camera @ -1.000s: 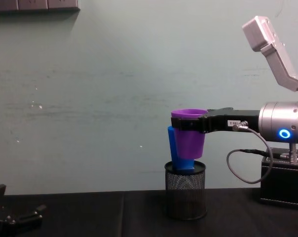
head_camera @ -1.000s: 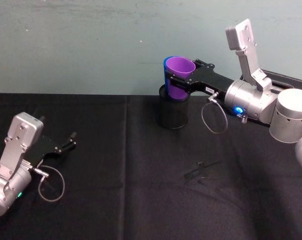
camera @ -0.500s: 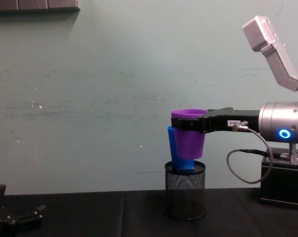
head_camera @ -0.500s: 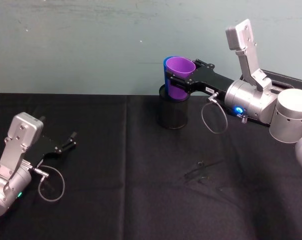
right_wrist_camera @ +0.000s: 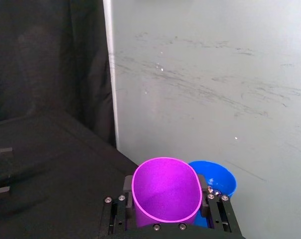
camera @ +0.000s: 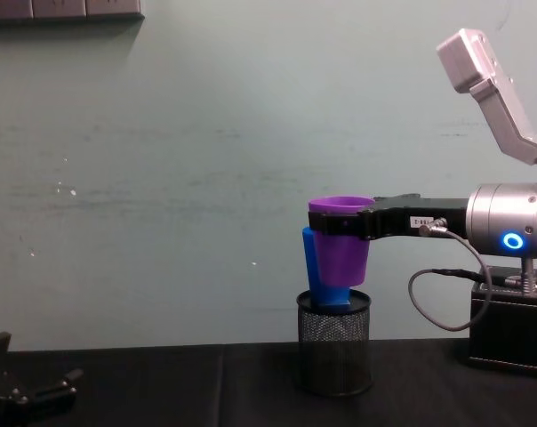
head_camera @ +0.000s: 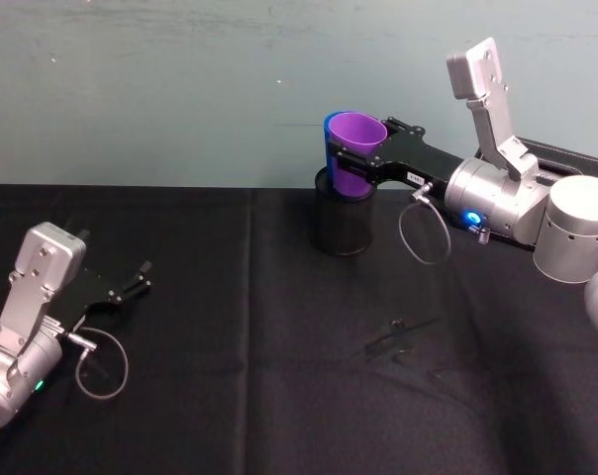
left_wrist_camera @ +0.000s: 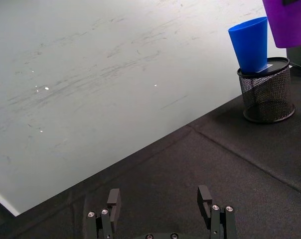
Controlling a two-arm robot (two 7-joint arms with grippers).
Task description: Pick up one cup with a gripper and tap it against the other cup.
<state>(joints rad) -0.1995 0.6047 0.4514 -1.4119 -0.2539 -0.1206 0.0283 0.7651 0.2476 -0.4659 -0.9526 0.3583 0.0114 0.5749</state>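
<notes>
Chest view: right gripper (right_wrist_camera: 164, 186) reaches in from the right at cup height, its slim black fingers clamped on either side of the purple cup (camera: 341, 247) just below the rolled rim. The cup is held upright in the air, clear of the black table (head_camera: 279, 386). The blue cup (left_wrist_camera: 250, 45) stands upright on the flat top of the black wire-mesh pen holder (camera: 334, 347), at the far edge of the table near the wall. The purple cup hangs just beside it, on the side nearer the robot, with its base above the holder's rim. Right wrist view puts the two rims side by side (actual contact cannot be told; any gap is very small). Left gripper (left_wrist_camera: 159, 199) is parked low over the table on the robot's left, fingers apart and empty. Judgement: pick-up is done and the tap is the step in hand. The next move calls for a short, light push of the purple cup toward the blue one with the clamp kept firm. The blue cup is tall, narrow and perched, so a hard knock could tip it.
</notes>
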